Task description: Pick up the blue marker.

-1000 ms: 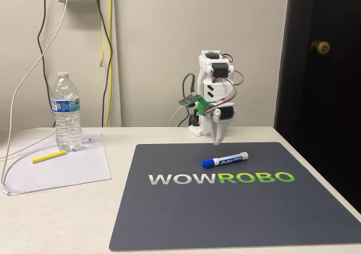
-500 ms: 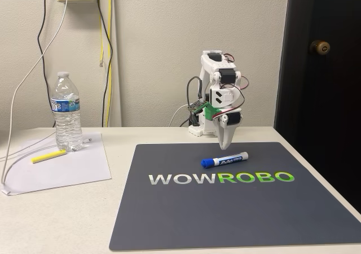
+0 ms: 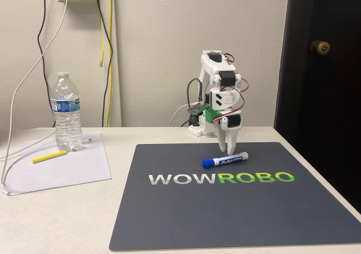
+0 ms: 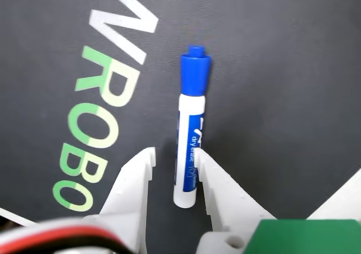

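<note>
Hovering at the wrist view's bottom centre, the gripper (image 4: 174,157) spreads apart over the blue marker's (image 4: 190,134) white end

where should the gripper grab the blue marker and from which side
Across the white barrel, around mid-length, coming straight down from above. The blue marker lies flat on the mat, its long round sides free; the open gripper likely needs centring over it.

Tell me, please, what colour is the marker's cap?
Blue, clearest in the wrist view: the marker's cap.
</note>
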`<act>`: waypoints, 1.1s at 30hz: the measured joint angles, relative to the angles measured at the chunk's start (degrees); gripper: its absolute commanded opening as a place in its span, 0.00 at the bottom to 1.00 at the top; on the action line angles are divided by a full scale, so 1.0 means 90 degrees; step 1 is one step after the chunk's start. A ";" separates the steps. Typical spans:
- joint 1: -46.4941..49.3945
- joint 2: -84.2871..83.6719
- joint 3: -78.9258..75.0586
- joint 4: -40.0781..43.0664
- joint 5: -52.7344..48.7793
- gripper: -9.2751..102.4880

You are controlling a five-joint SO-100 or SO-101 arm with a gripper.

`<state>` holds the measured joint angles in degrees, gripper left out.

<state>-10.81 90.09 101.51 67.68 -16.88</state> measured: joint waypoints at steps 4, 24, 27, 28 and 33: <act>0.0000 0.0000 0.0049 -0.0020 0.0000 0.22; 0.0088 0.0000 0.0664 -0.0420 -0.0430 0.25; 0.0088 0.0000 0.0928 -0.0654 -0.0508 0.25; 0.0088 0.0000 0.0977 -0.0693 -0.0518 0.25; 0.0107 0.0000 0.1064 -0.0889 -0.0576 0.25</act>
<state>-9.84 90.09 111.09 59.68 -22.06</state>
